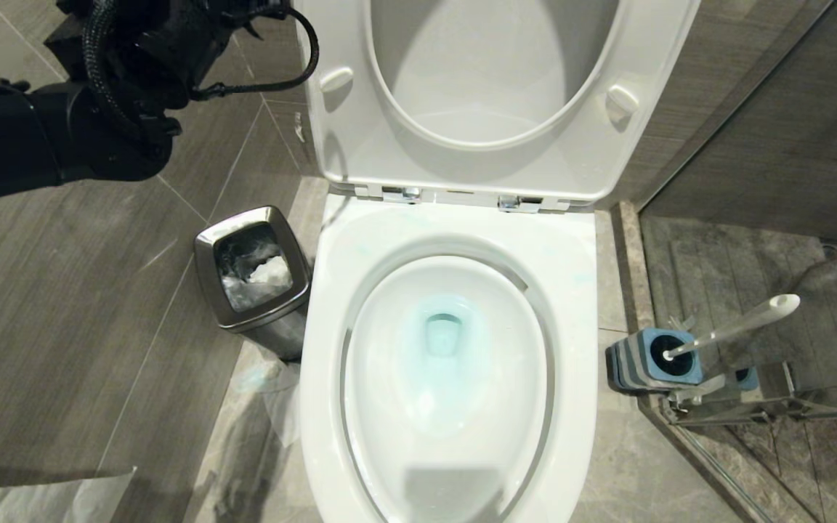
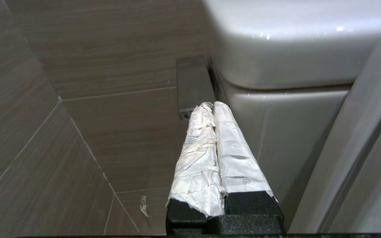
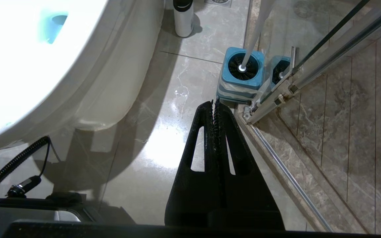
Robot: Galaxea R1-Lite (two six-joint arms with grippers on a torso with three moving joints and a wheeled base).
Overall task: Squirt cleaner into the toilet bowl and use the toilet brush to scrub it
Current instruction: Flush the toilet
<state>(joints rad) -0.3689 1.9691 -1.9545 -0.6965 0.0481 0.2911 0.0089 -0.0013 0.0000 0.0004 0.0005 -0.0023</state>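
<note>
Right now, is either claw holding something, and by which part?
Nothing is held. The left claw and right claw are both shut on nothing; the toilet brush stands in its holder.

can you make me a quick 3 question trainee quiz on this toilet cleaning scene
1. True or false: the toilet brush is standing in its holder.
2. What colour is the water in the toilet bowl? A) clear B) blue C) yellow
3. Fill in: the steel waste bin stands on the robot's ____ side of the bowl.

Key
1. True. The handle leans out of the blue-topped holder beside the glass shower door; nothing grips it.
2. B. The water around the drain is tinted blue.
3. Left. The brush is on the right. The left gripper is shut and empty by the tank; the right gripper is shut and empty above the floor.
</note>
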